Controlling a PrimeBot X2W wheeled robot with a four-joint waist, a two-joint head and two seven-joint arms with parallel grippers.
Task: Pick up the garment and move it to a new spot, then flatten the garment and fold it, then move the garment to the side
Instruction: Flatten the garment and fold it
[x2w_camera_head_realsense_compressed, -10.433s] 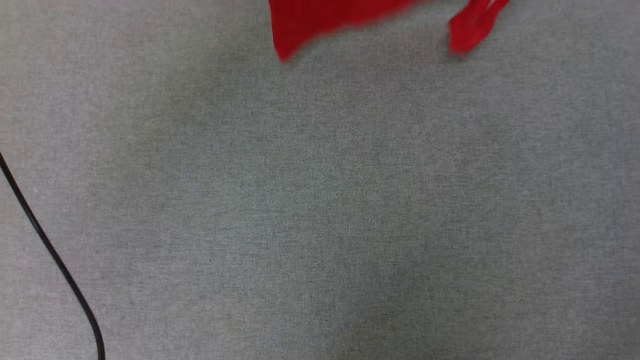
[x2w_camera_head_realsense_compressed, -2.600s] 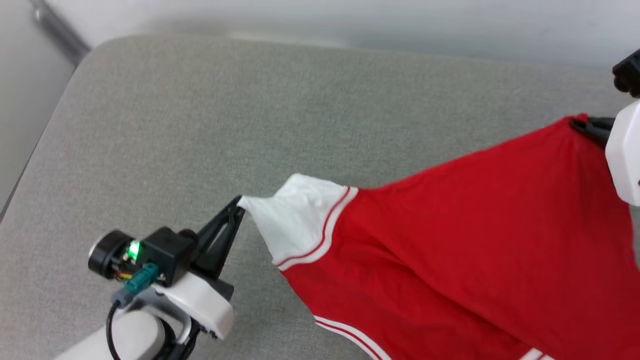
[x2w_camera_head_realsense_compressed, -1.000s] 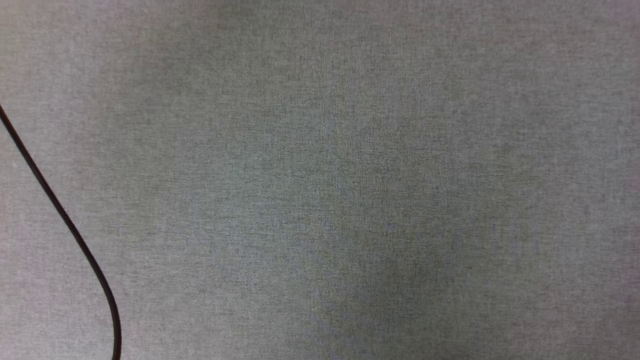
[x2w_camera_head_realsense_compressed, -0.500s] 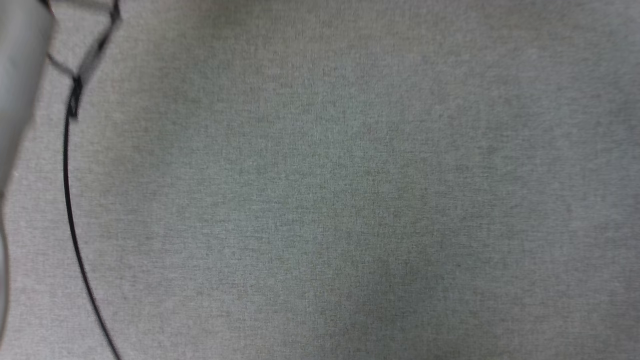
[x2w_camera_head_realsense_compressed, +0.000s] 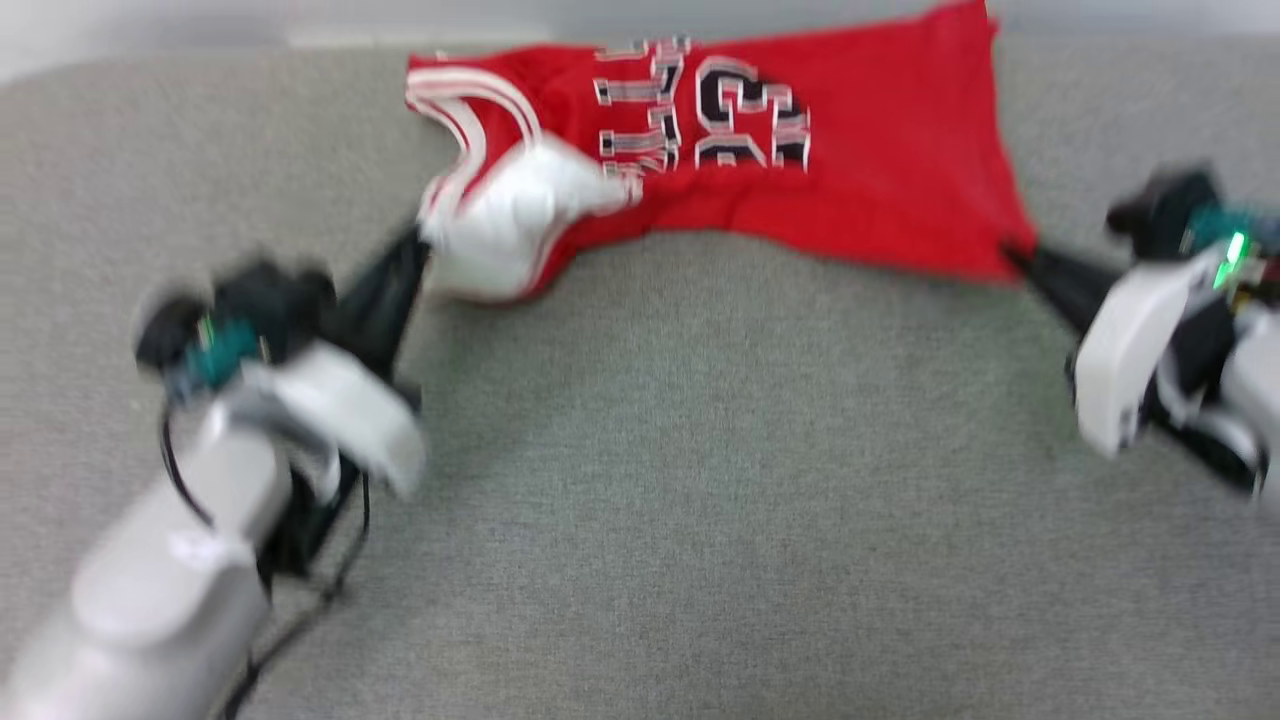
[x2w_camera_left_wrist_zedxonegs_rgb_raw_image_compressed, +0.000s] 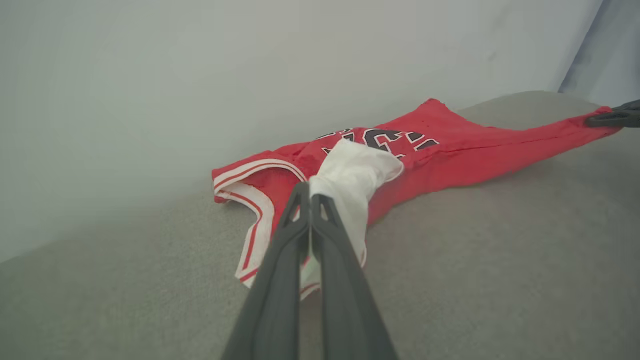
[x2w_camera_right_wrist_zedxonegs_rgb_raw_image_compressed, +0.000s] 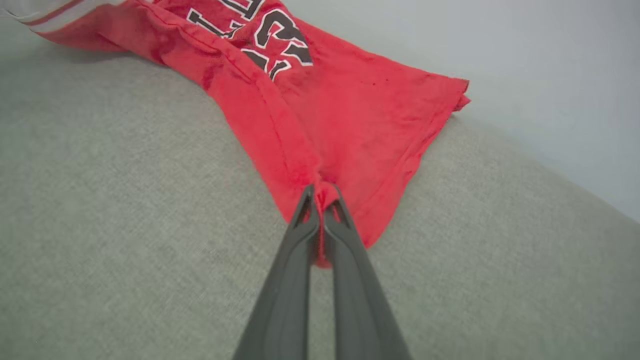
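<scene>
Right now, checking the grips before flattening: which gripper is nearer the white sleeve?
Left. The left gripper is shut on the white sleeve; the right gripper is shut on the garment at its far hem corner, apart from the sleeve.

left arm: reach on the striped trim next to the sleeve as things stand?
Probably not yet. The left gripper is shut on the white sleeve of the garment. The striped trim lies close beside it, nothing between, but it would have to let go first.

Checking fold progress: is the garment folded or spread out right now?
Spread, not folded: the garment lies lettering-up, pulled between left gripper and right gripper; white sleeve bunched.
</scene>
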